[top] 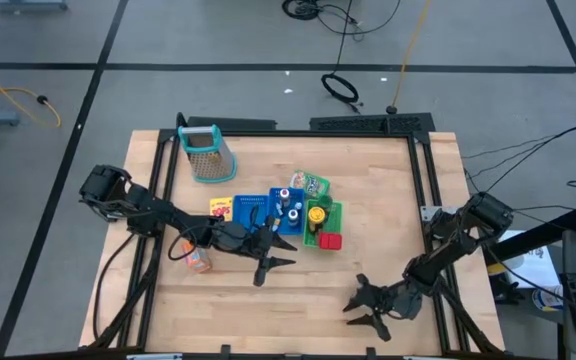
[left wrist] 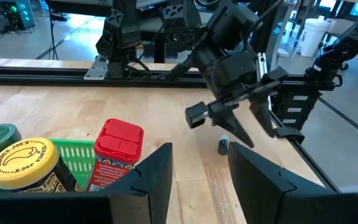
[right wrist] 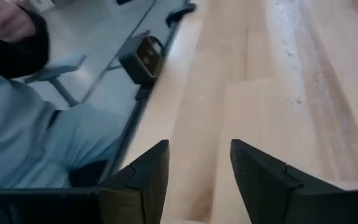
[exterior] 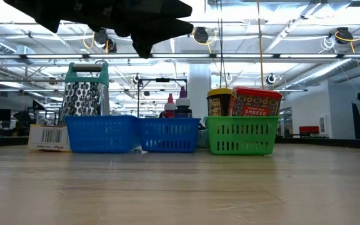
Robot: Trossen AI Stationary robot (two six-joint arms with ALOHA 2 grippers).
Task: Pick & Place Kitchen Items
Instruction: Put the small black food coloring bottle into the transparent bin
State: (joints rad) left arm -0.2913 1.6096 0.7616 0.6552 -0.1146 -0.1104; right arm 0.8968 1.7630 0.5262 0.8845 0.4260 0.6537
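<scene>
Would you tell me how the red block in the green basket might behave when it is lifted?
The red block looks rigid with flat sides, so probably easy to pinch. It stands upright beside the yellow-lidded jar in the green basket, so it may tip.

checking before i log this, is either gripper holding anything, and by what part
Nothing is held: left gripper and right gripper are both open and empty.

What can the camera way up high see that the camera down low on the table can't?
Only the high view shows both grippers whole, the left gripper and the right gripper, both open and empty, plus the green pouch. Only the low view shows the barcode on a box. Both show the grater, the blue tray and the green tray.
</scene>
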